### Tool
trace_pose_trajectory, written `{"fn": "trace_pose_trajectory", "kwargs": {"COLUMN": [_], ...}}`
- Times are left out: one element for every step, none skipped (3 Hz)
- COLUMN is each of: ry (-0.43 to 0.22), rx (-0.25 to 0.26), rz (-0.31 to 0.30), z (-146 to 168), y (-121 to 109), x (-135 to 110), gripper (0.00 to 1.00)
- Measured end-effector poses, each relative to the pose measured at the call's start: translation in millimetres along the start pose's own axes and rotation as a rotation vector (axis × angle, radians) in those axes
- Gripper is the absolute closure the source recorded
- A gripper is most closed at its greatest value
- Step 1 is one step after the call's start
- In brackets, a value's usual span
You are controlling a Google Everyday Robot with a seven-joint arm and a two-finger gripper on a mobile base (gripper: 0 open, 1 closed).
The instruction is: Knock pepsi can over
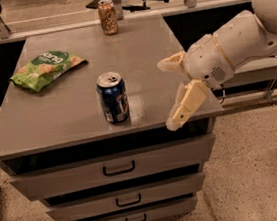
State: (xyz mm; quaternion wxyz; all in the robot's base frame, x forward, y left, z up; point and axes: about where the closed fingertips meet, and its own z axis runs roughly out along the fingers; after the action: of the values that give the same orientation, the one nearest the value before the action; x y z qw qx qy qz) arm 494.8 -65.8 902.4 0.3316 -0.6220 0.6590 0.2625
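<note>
The pepsi can, dark blue with a silver top, stands upright near the front edge of the grey cabinet top. My gripper comes in from the right on a white arm, level with the can and about a hand's width to its right. Its two tan fingers are spread wide: one fingertip sits over the cabinet top, the other hangs at the front right edge. It holds nothing and does not touch the can.
An orange-tan patterned can stands at the cabinet's back edge. A green chip bag lies at the left. Three drawers are below. Metal frame legs and a rail run behind.
</note>
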Motion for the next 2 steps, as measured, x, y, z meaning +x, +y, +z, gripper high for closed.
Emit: {"fn": "trace_pose_trajectory", "kwargs": {"ry": [-0.076, -0.182], "rx": [-0.018, -0.009], "rz": [-0.027, -0.04], "z": [31.4, 65.3], "y": [-1.6, -13.6], "x": [-11.9, -24.7], "gripper": [0.0, 0.0]}}
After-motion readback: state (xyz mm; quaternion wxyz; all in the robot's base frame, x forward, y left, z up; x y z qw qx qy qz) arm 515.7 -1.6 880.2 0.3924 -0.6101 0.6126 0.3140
